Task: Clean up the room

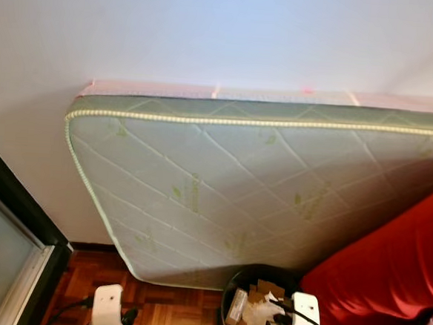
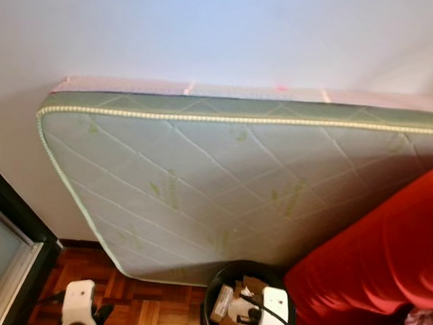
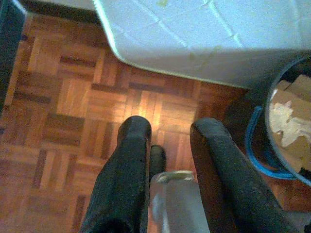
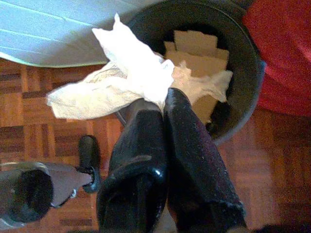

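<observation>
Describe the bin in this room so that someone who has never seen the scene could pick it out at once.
Start at the quilted mattress leaning on its edge against the white wall. At the foot of it, on the parquet floor beside the red cover, stands the bin: round, dark, and holding torn cardboard and crumpled paper.

The robot's left wrist (image 1: 108,301) and right wrist (image 1: 306,311) end in white, rounded housings, and a black cable loops across the right one. Each gripper has two long, thick black fingers with rounded tips and a slightly rough, matte surface (image 3: 130,170) (image 4: 192,160). A silver-grey arm segment with a dark round opening (image 4: 26,191) shows in the right wrist view.
</observation>
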Controlling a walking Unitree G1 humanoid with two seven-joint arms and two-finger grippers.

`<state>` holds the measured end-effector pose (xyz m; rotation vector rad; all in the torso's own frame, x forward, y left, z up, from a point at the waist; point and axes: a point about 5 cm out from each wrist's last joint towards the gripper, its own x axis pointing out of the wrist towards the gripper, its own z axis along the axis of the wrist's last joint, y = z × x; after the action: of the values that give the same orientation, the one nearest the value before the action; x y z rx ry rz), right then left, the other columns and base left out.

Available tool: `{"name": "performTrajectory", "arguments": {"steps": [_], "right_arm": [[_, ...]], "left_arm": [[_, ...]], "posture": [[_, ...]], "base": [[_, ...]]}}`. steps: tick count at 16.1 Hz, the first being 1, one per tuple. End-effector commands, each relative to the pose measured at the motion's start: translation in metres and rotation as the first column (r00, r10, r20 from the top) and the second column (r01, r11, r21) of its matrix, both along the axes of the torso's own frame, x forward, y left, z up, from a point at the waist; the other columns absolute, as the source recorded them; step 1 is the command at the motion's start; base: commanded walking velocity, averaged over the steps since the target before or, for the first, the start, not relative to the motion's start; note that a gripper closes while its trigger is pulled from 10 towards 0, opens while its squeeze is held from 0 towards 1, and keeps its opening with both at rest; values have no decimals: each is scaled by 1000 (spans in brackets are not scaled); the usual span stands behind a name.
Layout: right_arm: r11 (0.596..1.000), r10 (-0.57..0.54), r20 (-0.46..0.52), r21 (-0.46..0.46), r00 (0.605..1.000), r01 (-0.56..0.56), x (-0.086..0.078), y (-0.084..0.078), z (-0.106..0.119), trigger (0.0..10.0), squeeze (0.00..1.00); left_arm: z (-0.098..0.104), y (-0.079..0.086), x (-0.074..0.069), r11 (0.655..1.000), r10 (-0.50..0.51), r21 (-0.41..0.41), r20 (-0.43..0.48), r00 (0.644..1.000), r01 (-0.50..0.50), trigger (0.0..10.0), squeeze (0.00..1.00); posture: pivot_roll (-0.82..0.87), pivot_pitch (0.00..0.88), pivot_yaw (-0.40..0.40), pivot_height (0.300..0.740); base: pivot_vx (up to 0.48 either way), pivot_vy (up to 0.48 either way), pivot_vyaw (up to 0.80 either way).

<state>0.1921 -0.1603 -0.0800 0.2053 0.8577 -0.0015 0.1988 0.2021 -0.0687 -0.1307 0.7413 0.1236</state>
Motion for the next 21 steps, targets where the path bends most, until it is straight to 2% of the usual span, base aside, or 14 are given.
{"name": "performTrajectory", "arguments": {"steps": [1, 4, 6, 8, 9, 11, 12, 14, 15, 17, 18, 19, 21], "right_arm": [[1000, -29, -21, 0, 999, 29, -7, -5, -3, 10000, 0], [999, -45, 11, 4, 999, 45, -4, -6, -1, 10000, 0], [999, -39, 93, 4, 995, 39, 8, -7, 7, 10000, 0], [999, -40, 189, 16, 981, 37, 26, -7, 20, 10000, 0], [999, -29, 250, 21, 968, 24, 41, -7, 30, 10000, 0], [1000, -17, 309, 25, 951, 10, 51, -6, 39, 10000, 0], [1000, -16, 323, 24, 946, 9, 54, -6, 41, 10000, 0], [999, -24, 388, 32, 921, 12, 65, -4, 51, 10000, 0], [999, -24, 411, 34, 912, 11, 68, -3, 54, 10000, 0], [999, -40, 464, 42, 885, 23, 74, 0, 62, 10000, 0], [999, -40, 472, 42, 881, 23, 74, 0, 63, 10000, 0], [999, -43, 513, 44, 857, 23, 79, 2, 69, 10000, 0], [999, -45, 568, 32, 822, 32, 83, 2, 77, 10000, 0]], "left_arm": [[-1, -1, -2, 1000, -15, 2, -8, 1000, 15, 10000, 0], [6, -2, 9, 999, -32, 8, 54, 998, 31, 10000, 0], [21, 3, 25, 999, -38, 35, 173, 984, 33, 10000, 0], [40, 9, 42, 990, -105, 116, 288, 952, 74, 10000, 0], [56, 15, 54, 988, -113, 141, 383, 917, 63, 10000, 0], [77, 23, 65, 984, -115, 173, 483, 868, 34, 10000, 0], [81, 24, 67, 982, -123, 186, 502, 856, 32, 10000, 0], [107, 31, 77, 974, -125, 225, 611, 782, -20, 10000, 0], [115, 29, 81, 975, -125, 219, 642, 756, -25, 10000, 0], [130, 14, 92, 982, -143, 191, 691, 709, 13, 10000, 0], [132, 12, 93, 982, -146, 189, 696, 703, 17, 10000, 0], [135, 3, 94, 986, -145, 165, 709, 690, 37, 10000, 0], [131, -4, 89, 987, -149, 152, 701, 697, 58, 10000, 0]], "posture": [[22, 49, -12, 740], [22, 56, -13, 740], [21, 66, -14, 740], [22, 72, -13, 740], [21, 75, -14, 740], [24, 76, -16, 740], [24, 76, -16, 740], [31, 82, -24, 740], [34, 85, -28, 740], [34, 90, -34, 740], [33, 91, -36, 740], [36, 97, -41, 740], [39, 104, -47, 740]], "base": [[0, 0, 0], [0, 0, 0], [0, 0, 0], [0, 0, 0], [0, 0, 0], [0, 0, 0], [0, 0, 0], [0, 0, 0], [0, 0, 0], [0, 0, 0], [0, 0, 0], [0, 0, 0], [0, 0, 0]]}}
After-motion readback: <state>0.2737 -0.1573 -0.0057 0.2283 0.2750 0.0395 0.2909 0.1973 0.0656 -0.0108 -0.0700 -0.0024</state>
